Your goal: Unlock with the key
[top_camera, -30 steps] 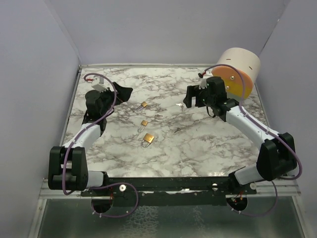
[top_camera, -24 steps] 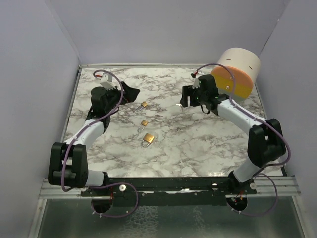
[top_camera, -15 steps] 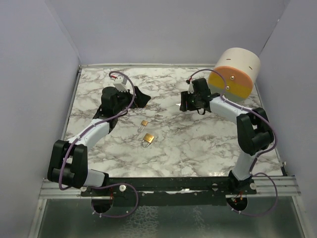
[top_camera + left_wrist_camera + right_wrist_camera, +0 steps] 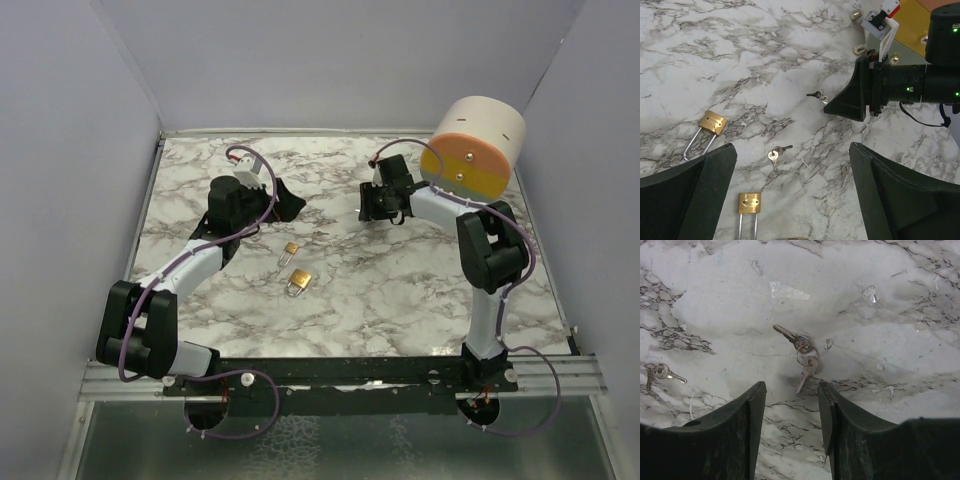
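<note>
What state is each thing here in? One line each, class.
Ringed pair of small silver keys: lying flat, ungripped.
Second silver key pair: flat, untouched.
Brass padlocks: lying flat, shackles seemingly shut.
Left gripper: open, empty.
Right gripper: open, at the ringed keys.

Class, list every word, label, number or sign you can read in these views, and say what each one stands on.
None: no text can be read in any view.
Any stamping on the brass padlocks is too small to make out.
Any marking on the keys is too small to make out.
The orange-and-yellow drum face shows no lettering.
</note>
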Tool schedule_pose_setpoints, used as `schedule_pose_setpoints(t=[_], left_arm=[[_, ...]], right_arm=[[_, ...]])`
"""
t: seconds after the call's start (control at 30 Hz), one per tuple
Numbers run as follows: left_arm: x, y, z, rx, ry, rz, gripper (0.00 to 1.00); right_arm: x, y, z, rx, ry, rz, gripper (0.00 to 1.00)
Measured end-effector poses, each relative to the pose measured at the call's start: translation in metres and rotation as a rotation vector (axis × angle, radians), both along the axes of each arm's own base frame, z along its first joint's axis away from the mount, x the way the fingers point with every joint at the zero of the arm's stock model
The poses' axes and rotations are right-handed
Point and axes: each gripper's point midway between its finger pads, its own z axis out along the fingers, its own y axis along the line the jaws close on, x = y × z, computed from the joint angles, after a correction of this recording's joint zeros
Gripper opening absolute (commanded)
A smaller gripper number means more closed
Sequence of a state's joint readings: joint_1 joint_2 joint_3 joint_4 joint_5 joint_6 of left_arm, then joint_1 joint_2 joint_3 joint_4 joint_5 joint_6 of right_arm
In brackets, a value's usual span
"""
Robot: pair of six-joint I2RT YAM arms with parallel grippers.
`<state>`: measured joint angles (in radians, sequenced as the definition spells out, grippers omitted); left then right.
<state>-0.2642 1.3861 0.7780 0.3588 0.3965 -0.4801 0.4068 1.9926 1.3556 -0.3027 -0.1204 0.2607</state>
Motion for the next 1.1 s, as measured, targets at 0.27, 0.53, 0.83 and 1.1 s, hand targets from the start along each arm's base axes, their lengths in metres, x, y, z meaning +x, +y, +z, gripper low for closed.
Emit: schedule_pose_setpoints(t=[0.27, 0.53, 0.83, 1.1], left_arm=[[-0.003, 0.002, -0.008, 0.022, 0.025, 0.0, 0.99], [-0.003, 0.002, -0.009, 0.027, 0.027, -0.001, 0.99], [-0.002, 0.004, -0.011, 0.031, 0.029, 0.009, 0.99], [-0.001, 0.004, -0.011, 0.033, 0.029, 0.016, 0.99]], right_arm=[[0.004, -0.002, -0.01, -0.027, 0.022, -0.011, 0.46], [0.013, -0.001, -0.011, -0.037, 0.016, -0.018, 0.38], [0.019, -0.003, -0.013, -0.056, 0.006, -0.021, 0.21], [0.022, -0.009, -0.015, -0.087, -0.006, -0.037, 0.1]])
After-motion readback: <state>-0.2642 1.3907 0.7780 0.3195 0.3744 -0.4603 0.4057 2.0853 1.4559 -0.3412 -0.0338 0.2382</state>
